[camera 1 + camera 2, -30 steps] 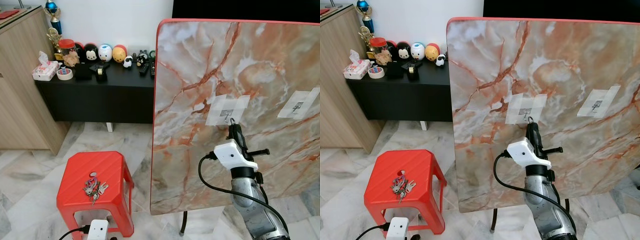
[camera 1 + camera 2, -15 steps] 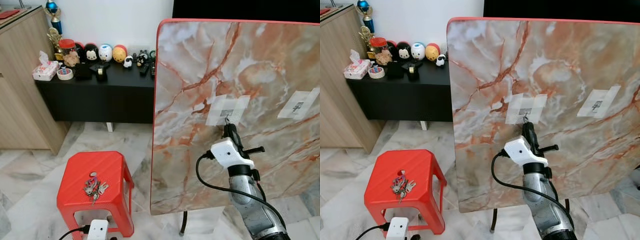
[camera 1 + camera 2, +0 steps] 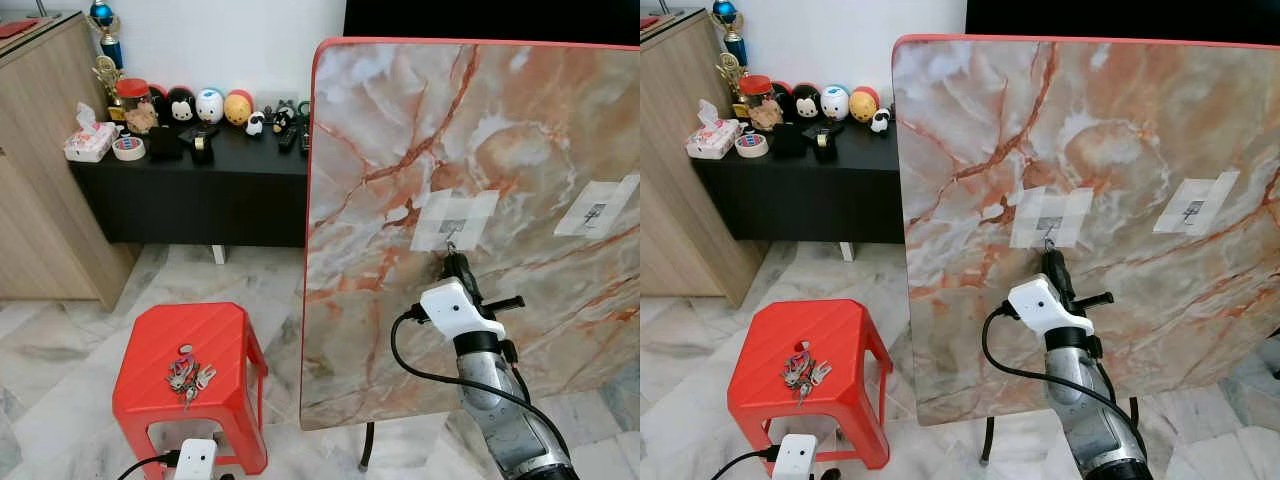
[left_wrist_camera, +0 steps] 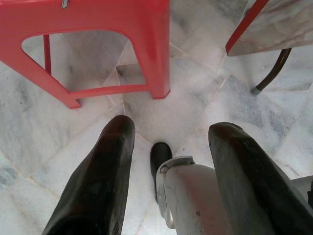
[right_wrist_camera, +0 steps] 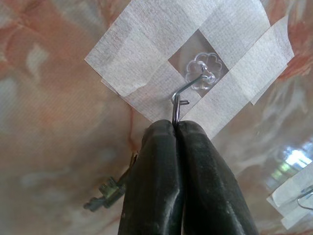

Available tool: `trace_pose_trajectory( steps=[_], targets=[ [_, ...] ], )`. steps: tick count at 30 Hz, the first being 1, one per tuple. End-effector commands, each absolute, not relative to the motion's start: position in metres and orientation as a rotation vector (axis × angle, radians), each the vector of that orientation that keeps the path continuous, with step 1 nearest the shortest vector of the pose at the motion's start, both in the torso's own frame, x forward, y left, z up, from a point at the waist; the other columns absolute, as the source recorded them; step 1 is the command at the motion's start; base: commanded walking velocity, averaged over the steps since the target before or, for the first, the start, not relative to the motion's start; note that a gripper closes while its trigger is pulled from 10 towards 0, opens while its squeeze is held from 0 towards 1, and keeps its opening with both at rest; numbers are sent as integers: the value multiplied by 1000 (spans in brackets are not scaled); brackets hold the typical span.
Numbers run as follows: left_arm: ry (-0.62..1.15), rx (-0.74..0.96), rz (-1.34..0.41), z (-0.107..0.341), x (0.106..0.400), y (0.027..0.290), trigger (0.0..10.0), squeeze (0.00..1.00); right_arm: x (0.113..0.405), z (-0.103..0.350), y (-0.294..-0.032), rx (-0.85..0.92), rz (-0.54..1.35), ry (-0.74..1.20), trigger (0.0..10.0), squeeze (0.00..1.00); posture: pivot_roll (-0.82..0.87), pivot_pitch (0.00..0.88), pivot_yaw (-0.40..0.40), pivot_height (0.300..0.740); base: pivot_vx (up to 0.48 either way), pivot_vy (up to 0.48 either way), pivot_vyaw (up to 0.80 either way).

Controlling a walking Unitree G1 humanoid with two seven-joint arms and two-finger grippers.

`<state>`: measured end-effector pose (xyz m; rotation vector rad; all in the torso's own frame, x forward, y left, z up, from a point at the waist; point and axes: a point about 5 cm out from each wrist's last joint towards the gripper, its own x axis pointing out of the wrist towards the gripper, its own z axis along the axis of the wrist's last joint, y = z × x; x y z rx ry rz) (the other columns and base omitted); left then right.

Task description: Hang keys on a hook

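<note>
Marble-patterned board (image 3: 480,150) stands upright with a taped wire hook (image 5: 182,100); the right gripper (image 5: 177,128), jaws together, holds a metal ring at its tip. Keys (image 3: 188,375) lie loose on a red stool (image 3: 150,335): a light, jangly metal bunch, probably best pinched at the ring. Left gripper (image 4: 166,142) hangs near the floor, jaws apart.

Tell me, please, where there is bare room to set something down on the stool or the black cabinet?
Stool: bare all round the keys at its middle. Cabinet: bare front strip right of the tape roll; crowded along the back and left end.

Head pair: high, facing forward and down, sharing marble board (image 3: 470,150) and red stool (image 3: 190,345) left of right gripper (image 3: 456,262). Right wrist: close on hook (image 5: 188,93). Left wrist: floorward past left gripper (image 4: 166,161).
</note>
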<state>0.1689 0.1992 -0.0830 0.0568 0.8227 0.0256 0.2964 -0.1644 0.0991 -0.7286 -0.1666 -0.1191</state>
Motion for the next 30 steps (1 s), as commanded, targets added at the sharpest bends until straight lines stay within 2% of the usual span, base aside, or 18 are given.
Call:
trace_pose_trajectory(
  steps=[1,2,3,9,19,20,21,22,25,29,30],
  targets=[
    [831,50,21,-84,168,196,10000,0,299,98,-163,-709,-102,-153,10000,0,72,0,-87,740,0,0,0],
    [831,50,21,-84,168,196,10000,0,298,98,-163,-698,-102,-151,10000,635,72,0,-87,740,0,0,0],
    [830,50,20,-84,168,196,10000,0,298,98,-163,-698,-101,-153,10000,1000,72,0,-87,740,0,0,0],
    [829,45,22,-84,168,196,10000,0,297,98,-162,-673,-102,-158,10000,1000,72,0,-87,740,0,0,0],
    [833,38,24,-84,169,196,10000,0,292,96,-149,-481,38,-162,10000,1000,71,0,-88,740,0,0,0],
    [833,37,25,-84,168,196,10000,0,290,95,-147,-455,63,-154,10000,294,71,0,-88,740,0,0,0],
    [834,37,25,-84,168,196,10000,0,288,90,-146,-415,91,-131,10000,294,71,0,-88,740,0,0,0],
    [834,37,26,-84,168,196,10000,0,286,86,-145,-381,107,-107,10000,0,69,0,-88,740,0,0,0],
    [836,35,27,-84,168,197,10000,0,277,47,-157,-177,80,127,10000,0,69,0,-88,740,0,0,0],
    [839,52,17,-84,168,198,10000,0,262,5,-170,-88,7,360,10000,0,76,0,-85,740,0,0,0],
    [839,52,17,-84,168,198,10000,0,262,5,-170,-88,7,360,10000,0,76,0,-85,740,0,0,0]
  ],
)
